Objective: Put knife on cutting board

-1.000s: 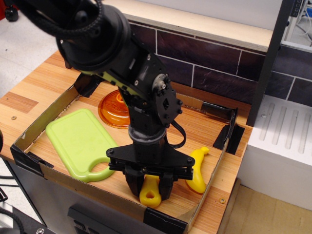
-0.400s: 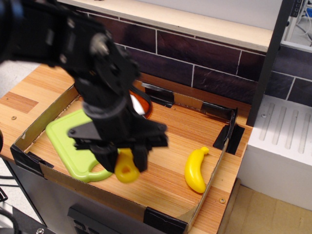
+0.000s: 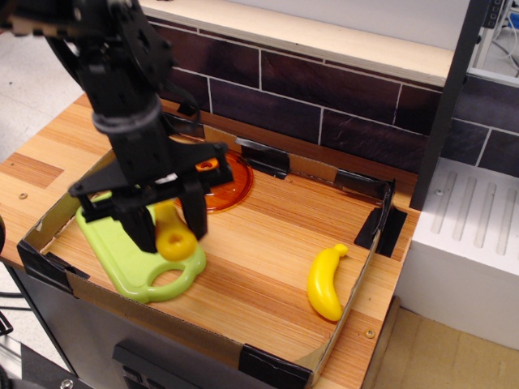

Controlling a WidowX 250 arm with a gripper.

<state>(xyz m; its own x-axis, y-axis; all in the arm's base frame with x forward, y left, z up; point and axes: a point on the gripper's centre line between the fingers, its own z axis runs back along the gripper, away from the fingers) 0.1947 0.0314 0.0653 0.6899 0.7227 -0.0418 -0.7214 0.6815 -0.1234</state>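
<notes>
Pincer (image 3: pixel 168 229) grips the knife (image 3: pixel 172 237) by its yellow handle over the cutting board (image 3: pixel 122 259), so I'd lower it gently, lay it flat, then release.

No readable text, labels or numbers anywhere.

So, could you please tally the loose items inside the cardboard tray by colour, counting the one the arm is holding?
Yellow: 2, the knife held in the end effector, of which only the handle shows, and the banana.
Green: 1, the cutting board.
Orange: 1, the round lid.
Total: 4.
</notes>
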